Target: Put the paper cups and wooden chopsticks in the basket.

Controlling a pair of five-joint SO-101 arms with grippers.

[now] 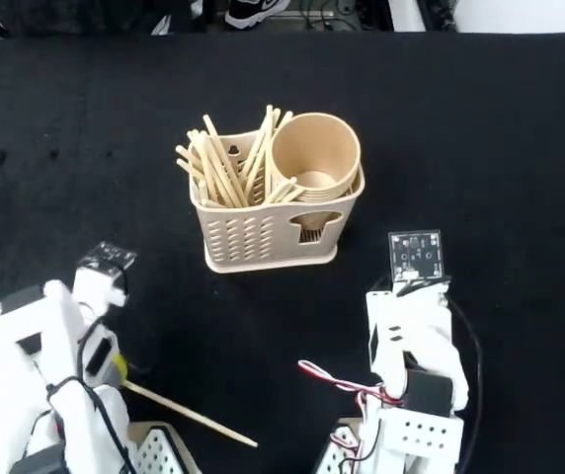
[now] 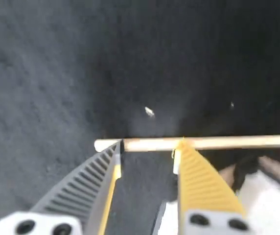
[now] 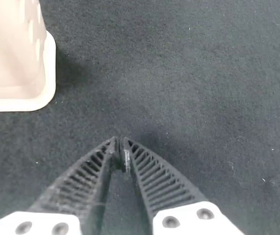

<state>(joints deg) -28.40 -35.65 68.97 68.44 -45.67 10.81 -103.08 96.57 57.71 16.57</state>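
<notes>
— Where do we find the basket (image 1: 263,242)?

— We see it mid-table on the black cloth (image 1: 500,138), upright, with 2 compartments. A bundle of wooden chopsticks (image 1: 225,168) stands in 1 of them, leaning at mixed angles. The paper cups (image 1: 314,148) sit nested in the other.

— Is anything outside it?

— We count 1 loose chopstick (image 1: 189,415), lying flat on the cloth well apart from the basket, at the near edge by the left arm.

— How do we read the left gripper (image 2: 150,147)?

— Its 2 fingers are spread apart, nothing clamped between them. Both tips meet the loose chopstick, which runs crosswise in front of them. We cannot tell whether they press on it.

— And the right gripper (image 3: 119,147)?

— We see its fingers closed, tips together, holding nothing. It hangs over bare cloth near a lower corner of the basket, without touching it.
</notes>
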